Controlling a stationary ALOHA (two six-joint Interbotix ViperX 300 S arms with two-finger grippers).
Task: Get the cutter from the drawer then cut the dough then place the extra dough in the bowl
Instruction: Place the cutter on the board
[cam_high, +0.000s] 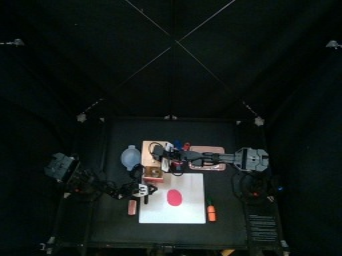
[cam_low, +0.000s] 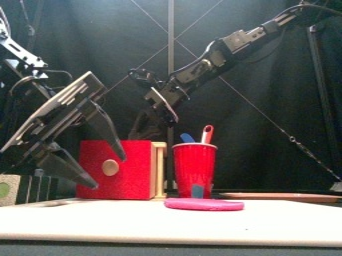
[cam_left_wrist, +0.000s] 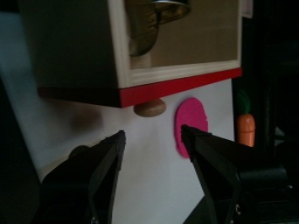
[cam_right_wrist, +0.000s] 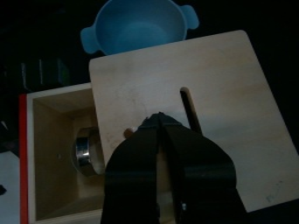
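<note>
The wooden box (cam_right_wrist: 198, 87) stands at the back of the white board (cam_high: 195, 207), and its red-fronted drawer (cam_left_wrist: 140, 83) is pulled out. Inside the drawer lies the metal cutter (cam_right_wrist: 86, 147) (cam_left_wrist: 156, 19). My right gripper (cam_right_wrist: 165, 124) hangs shut and empty over the box, at the edge of the drawer opening (cam_high: 166, 153). My left gripper (cam_left_wrist: 158, 162) is open just in front of the drawer's wooden knob (cam_left_wrist: 149, 108), holding nothing (cam_low: 104, 168). The flat pink dough (cam_high: 175, 197) (cam_left_wrist: 190, 128) lies on the board. The blue-grey bowl (cam_right_wrist: 139, 26) (cam_high: 128, 155) sits beside the box.
A red cup (cam_low: 195, 168) with a blue and a red toy knife stands next to the drawer front. A toy carrot (cam_high: 211, 212) (cam_left_wrist: 246, 129) lies on the table just off the board, near its front right corner.
</note>
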